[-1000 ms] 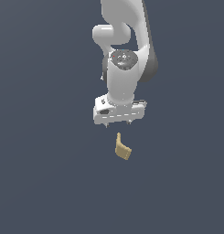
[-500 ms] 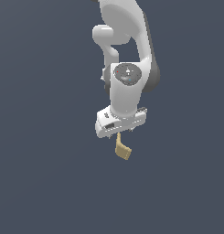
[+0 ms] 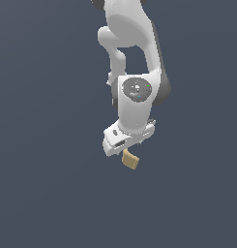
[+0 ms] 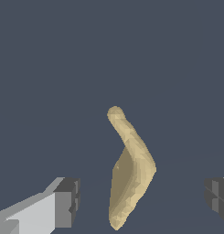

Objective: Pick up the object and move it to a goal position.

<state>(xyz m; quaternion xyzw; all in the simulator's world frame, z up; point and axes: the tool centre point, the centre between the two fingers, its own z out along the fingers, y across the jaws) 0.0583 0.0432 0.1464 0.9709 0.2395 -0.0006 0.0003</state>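
Observation:
The object (image 3: 130, 160) is a small tan, bent piece lying on the dark grey surface. In the exterior view it sits just below the white gripper (image 3: 127, 147), whose body covers its upper end. In the wrist view the object (image 4: 130, 169) lies between the two fingertips, one fingertip (image 4: 67, 201) on one side and the other (image 4: 217, 194) on the other. The jaws stand wide apart and touch nothing. The gripper (image 4: 141, 197) is open around the object.
The white arm (image 3: 134, 58) rises above the gripper toward the top of the exterior view. Plain dark grey ground (image 3: 42, 193) lies all around.
The arm has come down onto the object. The gripper, which hung above the piece a second ago, now straddles it. The object has not moved.

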